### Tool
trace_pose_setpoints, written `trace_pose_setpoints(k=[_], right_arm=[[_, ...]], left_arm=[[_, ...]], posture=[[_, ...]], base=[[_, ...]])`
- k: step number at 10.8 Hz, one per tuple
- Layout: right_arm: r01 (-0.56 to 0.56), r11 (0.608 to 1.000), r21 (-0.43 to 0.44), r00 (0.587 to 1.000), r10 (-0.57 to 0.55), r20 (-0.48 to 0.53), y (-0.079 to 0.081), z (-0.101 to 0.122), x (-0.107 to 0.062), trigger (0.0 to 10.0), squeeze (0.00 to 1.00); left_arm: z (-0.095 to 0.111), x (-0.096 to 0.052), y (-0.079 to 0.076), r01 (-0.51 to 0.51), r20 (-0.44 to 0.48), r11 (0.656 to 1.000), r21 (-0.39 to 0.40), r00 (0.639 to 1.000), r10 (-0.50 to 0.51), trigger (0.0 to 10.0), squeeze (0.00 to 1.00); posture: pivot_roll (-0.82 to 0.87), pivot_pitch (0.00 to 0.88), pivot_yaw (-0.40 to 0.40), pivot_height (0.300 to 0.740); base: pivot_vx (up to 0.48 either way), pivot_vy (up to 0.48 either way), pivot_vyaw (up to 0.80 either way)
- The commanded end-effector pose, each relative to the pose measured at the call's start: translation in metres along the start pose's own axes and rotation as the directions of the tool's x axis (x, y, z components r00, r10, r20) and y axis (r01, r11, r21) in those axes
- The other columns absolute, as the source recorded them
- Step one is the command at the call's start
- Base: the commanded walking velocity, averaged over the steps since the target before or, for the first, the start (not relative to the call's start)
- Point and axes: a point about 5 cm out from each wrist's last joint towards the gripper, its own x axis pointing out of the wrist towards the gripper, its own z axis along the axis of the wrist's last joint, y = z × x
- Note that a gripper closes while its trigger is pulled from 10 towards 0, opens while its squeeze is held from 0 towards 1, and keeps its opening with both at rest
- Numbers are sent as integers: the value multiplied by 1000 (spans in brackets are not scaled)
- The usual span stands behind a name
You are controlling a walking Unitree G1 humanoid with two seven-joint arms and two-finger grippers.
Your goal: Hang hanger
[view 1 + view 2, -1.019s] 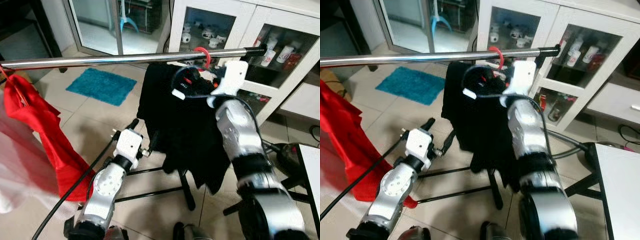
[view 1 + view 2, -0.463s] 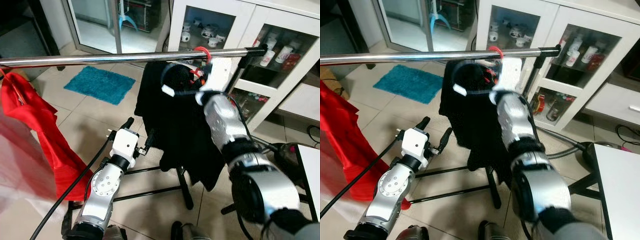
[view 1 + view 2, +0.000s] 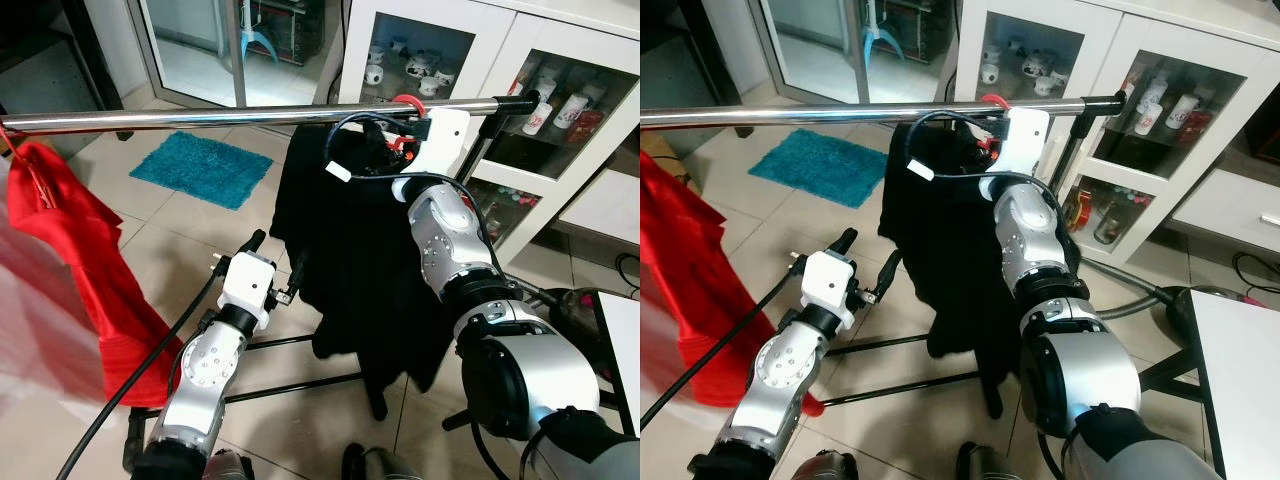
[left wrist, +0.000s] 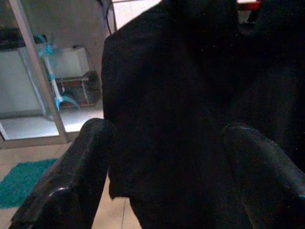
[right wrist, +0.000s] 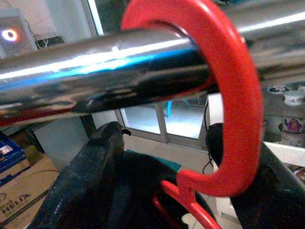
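**One red hook over the rail, the black garment hanging below**

One long steel rail (image 3: 250,115) crosses the room at chest height, so clothes can hang free of the tiled floor (image 3: 190,240). A black garment (image 3: 350,250) hangs from it near the right end, draped on a red hanger (image 5: 224,109) whose hook curls over the top of the rail, so the rail seems to carry its weight. A red garment (image 3: 70,260) hangs at the far left, well apart. The right gripper (image 5: 190,167) is raised just under the rail, its jaws spread either side of the hook's stem without pinching it, probably letting go. The left gripper (image 4: 167,167) waits low, jaws open, facing the black cloth and apart from it, perhaps ready to steady it.
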Motion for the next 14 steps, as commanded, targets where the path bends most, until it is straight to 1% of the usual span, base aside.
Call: trace_pose_setpoints(k=[1, 2, 7, 8, 9, 10, 12, 14], right_arm=[[11, 1000, 3, 1000, -11, 15, -5, 4, 0, 0, 0], [9, 1000, -5, 1000, -9, 29, -7, 7, 0, 0, 0], [18, 999, -43, 999, -16, 31, -12, 4, -5, 0, 0], [14, 999, -49, 999, -11, 47, -12, 6, -5, 0, 0], [10, 999, -47, 999, -7, 51, -11, 7, -5, 0, 0], [10, 999, -42, 999, -7, 50, -11, 6, -5, 0, 0], [1, 999, -41, 999, 1, 48, -8, 5, -5, 0, 0], [-8, 999, -43, 999, 10, 44, -8, 4, -6, 0, 0]], left_arm=[[-2, 2, -2, 12, -15, 1000, -2, 1000, -12, 10000, 0], [0, 6, -2, 19, -7, 1000, -2, 1000, -19, 10000, 0], [-3, 7, -4, 27, -26, 999, -21, 999, -28, 10000, 0], [-3, 9, -6, 42, -27, 999, -27, 999, -43, 10000, 0], [-3, 10, -7, 48, -27, 999, -17, 998, -48, 10000, 0], [-1, 13, -5, 48, -20, 999, -10, 999, -48, 10000, 0], [-1, 13, -2, 47, -20, 999, -2, 999, -47, 10000, 0], [0, 14, -3, 44, -15, 999, -1, 999, -44, 10000, 0]], posture=[[11, 100, -74, 740], [4, 101, -72, 740], [-17, 107, -64, 740], [-23, 108, -62, 740], [-31, 109, -59, 740], [-29, 98, -56, 740], [-25, 93, -56, 740], [-26, 96, -56, 740]], base=[[0, 0, 0], [0, 0, 0], [0, 0, 0], [0, 0, 0], [0, 0, 0], [0, 0, 0], [0, 0, 0], [0, 0, 0]])
